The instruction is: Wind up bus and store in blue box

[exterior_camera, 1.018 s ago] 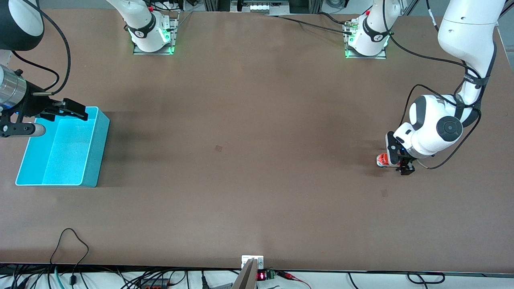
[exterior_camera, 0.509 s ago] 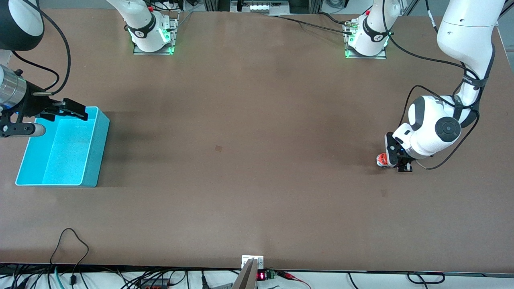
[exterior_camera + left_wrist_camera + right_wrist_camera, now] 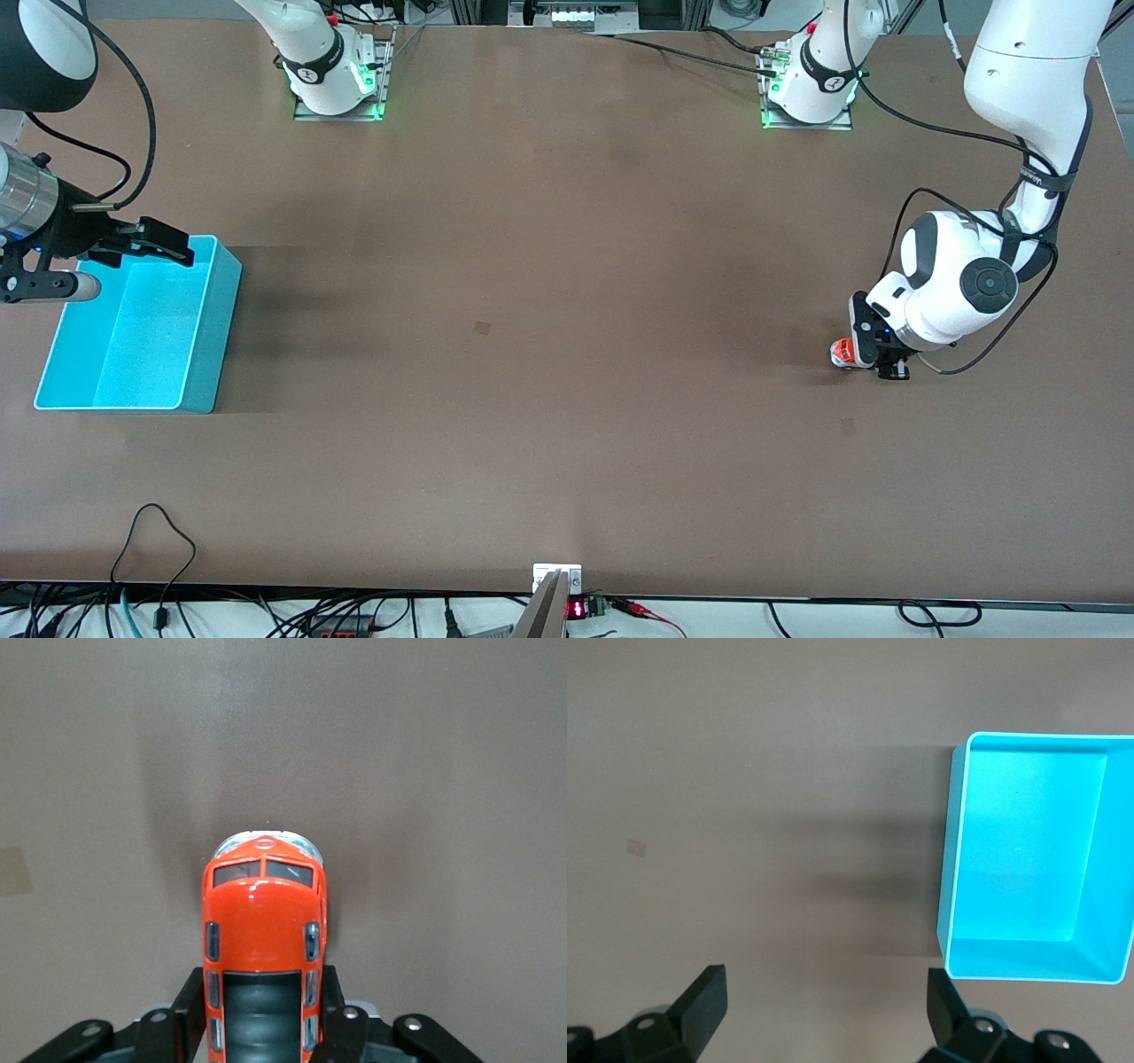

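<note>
Brown table [image 3: 549, 354] — left claw [image 3: 877, 361] clenched on bus [image 3: 264, 939], right claw [image 3: 824, 1005] released over blue box [image 3: 208, 328].

Left end effector [image 3: 886, 359] is low and clamped; right end effector [image 3: 151, 241] waits raised, fingers spread.

Low at the right of the front view, the left gripper [image 3: 889, 361] now has its fingers [image 3: 332, 1014] clamped on the orange bus [image 3: 844, 353]; a second ago they stood apart around it, reaching slightly lower in the frame.
</note>
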`<state>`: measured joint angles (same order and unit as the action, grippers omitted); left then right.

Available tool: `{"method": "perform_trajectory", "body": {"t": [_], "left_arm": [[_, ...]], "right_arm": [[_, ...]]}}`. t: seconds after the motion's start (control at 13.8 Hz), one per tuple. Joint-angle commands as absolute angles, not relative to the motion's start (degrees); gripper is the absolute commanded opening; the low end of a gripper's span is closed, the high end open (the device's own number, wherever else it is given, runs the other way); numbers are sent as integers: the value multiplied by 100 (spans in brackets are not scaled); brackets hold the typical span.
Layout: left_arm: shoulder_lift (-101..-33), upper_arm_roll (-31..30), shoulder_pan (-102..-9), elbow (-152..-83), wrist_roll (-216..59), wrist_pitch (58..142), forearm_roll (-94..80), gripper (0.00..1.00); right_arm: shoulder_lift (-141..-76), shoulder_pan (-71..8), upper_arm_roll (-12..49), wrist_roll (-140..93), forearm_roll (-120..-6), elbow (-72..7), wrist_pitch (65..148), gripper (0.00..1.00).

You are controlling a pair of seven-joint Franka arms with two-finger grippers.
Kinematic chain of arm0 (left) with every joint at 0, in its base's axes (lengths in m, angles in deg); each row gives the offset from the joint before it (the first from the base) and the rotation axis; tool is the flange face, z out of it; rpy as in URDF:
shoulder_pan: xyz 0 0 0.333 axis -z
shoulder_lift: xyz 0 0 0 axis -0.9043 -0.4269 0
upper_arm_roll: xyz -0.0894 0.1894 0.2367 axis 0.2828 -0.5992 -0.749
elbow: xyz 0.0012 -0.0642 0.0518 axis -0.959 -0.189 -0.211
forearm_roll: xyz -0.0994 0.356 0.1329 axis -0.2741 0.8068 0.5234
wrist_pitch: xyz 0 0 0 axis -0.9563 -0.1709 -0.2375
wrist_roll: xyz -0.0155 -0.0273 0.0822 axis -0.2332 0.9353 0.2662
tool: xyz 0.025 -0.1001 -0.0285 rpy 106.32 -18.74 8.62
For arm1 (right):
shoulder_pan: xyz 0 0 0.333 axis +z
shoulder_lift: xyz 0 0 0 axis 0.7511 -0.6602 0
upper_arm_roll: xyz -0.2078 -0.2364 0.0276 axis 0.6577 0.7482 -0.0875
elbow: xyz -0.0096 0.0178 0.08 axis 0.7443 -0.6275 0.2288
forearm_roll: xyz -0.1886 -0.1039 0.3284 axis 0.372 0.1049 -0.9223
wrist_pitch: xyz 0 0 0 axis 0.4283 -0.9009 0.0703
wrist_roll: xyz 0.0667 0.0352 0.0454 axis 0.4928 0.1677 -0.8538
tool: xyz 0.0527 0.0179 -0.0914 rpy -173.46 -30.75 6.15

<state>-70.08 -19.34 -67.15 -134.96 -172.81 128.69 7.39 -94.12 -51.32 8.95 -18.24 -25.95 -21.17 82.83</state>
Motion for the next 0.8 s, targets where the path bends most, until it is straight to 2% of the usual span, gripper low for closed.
{"method": "perform_trajectory", "body": {"t": [0.0, 0.36, 0.73], "left_arm": [[-6945, -1901, -6746, -13532, -17400, 12849, 765, 39], [-7067, -1901, -6789, -13523, -17409, 12841, 765, 37], [-7340, -1901, -7298, -13453, -17714, 12841, 844, 36]], "right_arm": [[-9359, -5158, 880, -1833, -2583, -2162, 8320, 100], [-9359, -5158, 880, -1842, -2583, -2162, 8320, 100], [-9359, -5158, 880, -1833, -2574, -2162, 8329, 100]]}}
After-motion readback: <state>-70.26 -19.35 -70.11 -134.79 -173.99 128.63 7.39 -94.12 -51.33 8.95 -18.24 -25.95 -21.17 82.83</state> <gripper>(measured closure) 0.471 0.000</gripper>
